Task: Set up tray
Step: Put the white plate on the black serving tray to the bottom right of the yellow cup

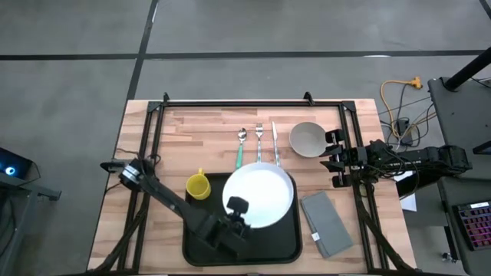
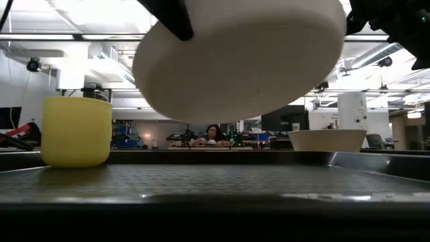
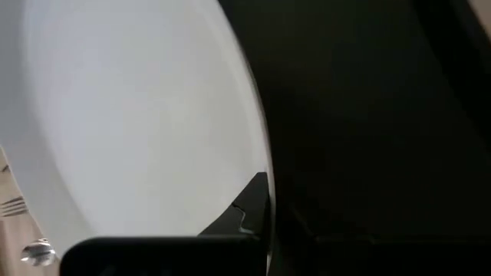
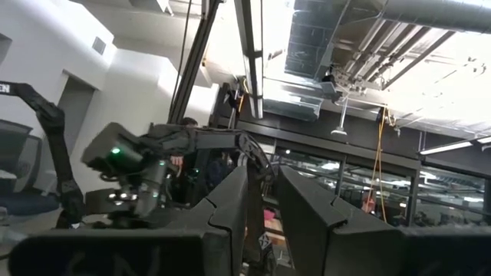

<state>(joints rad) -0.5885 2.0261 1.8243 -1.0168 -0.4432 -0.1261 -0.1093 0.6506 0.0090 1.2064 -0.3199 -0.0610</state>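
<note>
The tray [image 1: 201, 247] lies at the table's near edge. On its far-left corner stands a yellow cup [image 1: 198, 186]. The left gripper [image 1: 237, 215], over the tray's middle, is clamped on the rim of a white plate [image 1: 261, 195], held tilted above the tray floor. Beyond the tray lie spoon [image 1: 241, 146], fork [image 1: 259, 141], knife [image 1: 274, 142] and a grey bowl [image 1: 308, 139]. Right of the tray sits a grey napkin [image 1: 327, 223]. The right gripper [image 1: 333, 159], beside the bowl, is partly open and empty.

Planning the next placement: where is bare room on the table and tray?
Free: wood left of the yellow cup and tray, and the far strip beyond the cutlery and bowl. Crowded: the tray, where the left gripper holds the white plate; the grey napkin lies on the wood just right of it.
</note>
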